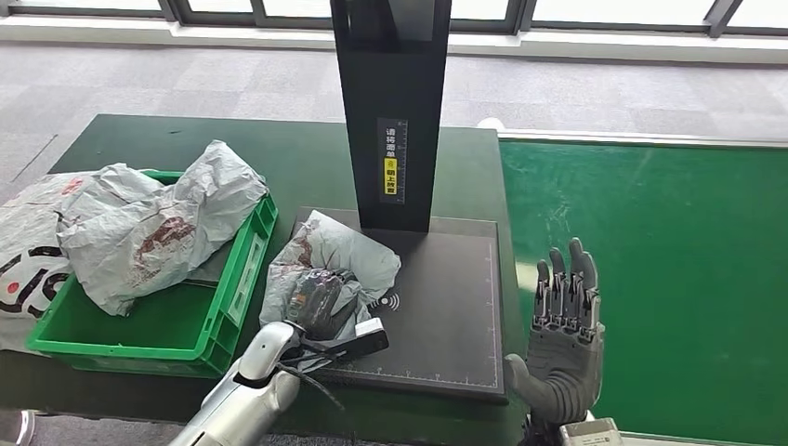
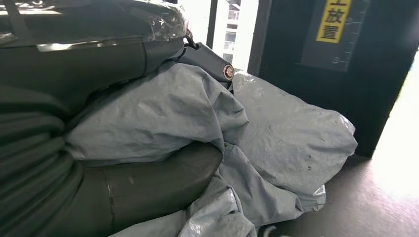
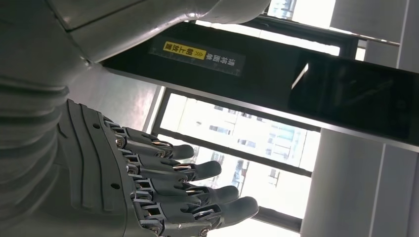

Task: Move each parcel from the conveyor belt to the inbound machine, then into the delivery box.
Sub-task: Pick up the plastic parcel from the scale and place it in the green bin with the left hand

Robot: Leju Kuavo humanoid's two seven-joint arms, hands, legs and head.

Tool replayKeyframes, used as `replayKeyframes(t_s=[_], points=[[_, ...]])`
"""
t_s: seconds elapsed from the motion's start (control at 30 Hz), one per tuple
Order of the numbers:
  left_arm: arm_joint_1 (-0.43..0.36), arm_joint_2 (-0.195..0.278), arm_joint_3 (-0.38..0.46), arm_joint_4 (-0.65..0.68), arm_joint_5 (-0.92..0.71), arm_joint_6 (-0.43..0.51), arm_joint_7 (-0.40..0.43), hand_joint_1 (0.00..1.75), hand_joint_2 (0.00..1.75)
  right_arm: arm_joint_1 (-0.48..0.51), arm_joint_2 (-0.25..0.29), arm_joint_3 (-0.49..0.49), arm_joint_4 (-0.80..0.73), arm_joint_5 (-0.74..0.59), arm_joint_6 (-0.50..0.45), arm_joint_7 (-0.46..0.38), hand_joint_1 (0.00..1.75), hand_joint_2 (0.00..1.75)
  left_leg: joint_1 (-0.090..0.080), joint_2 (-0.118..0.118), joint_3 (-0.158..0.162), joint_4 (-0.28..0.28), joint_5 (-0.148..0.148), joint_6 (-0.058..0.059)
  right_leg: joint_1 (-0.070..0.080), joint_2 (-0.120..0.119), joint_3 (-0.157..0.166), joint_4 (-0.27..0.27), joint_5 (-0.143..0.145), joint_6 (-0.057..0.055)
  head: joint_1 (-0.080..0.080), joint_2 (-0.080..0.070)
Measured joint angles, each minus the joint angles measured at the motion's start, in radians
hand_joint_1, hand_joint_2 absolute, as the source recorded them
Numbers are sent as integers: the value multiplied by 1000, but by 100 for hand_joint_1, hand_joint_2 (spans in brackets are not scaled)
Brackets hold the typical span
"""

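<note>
Head view shows my left robot hand (image 1: 316, 311) clamped on a grey parcel (image 1: 339, 255) that lies on the dark plate of the inbound machine (image 1: 446, 316), near the front edge of the desk (image 1: 297, 149). My right robot hand (image 1: 562, 321) hangs empty with fingers apart at the near edge of the conveyor belt (image 1: 669, 269). I judge this parcel is at the machine step; it has yet to go into the green delivery box (image 1: 232, 297) at the desk's left end, where other grey parcels (image 1: 158, 228) already lie. Left wrist view shows the bag's crumpled plastic bunched between my fingers (image 2: 148, 182), which the head view hides. Right wrist view shows my spread fingers (image 3: 197, 170) against the bright window.
</note>
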Motion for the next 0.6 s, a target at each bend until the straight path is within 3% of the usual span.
replayKeyframes(t_s=[0.17, 0.37, 0.43, 0.6], points=[[35, 0, 16, -71, 74, 99, -83, 175, 175, 4, -2, 6, 0, -4, -14, 0, 0, 175, 0, 0, -2, 0, 0, 0, 0, 0, -2, 0, 0, 0, 0, 0], [132, 2, 31, -334, 243, 267, -248, 175, 175, 5, -10, 38, 0, -16, -59, 0, 0, 175, 0, 0, -5, 0, 0, 0, 0, 0, -7, 0, 0, 0, 0, 0], [163, 2, 31, -428, 270, 291, -287, 175, 175, 5, -11, 48, 0, -15, -65, 0, 0, 175, 0, 0, -5, 0, 0, 0, 0, 0, -9, 0, 0, 0, 0, 0], [202, 1, 32, -558, 277, 296, -296, 175, 175, 5, -11, 59, 0, -14, -66, 0, 0, 175, 0, 0, -9, 0, -1, 0, 0, 0, -9, 0, -1, 0, 0, 0]])
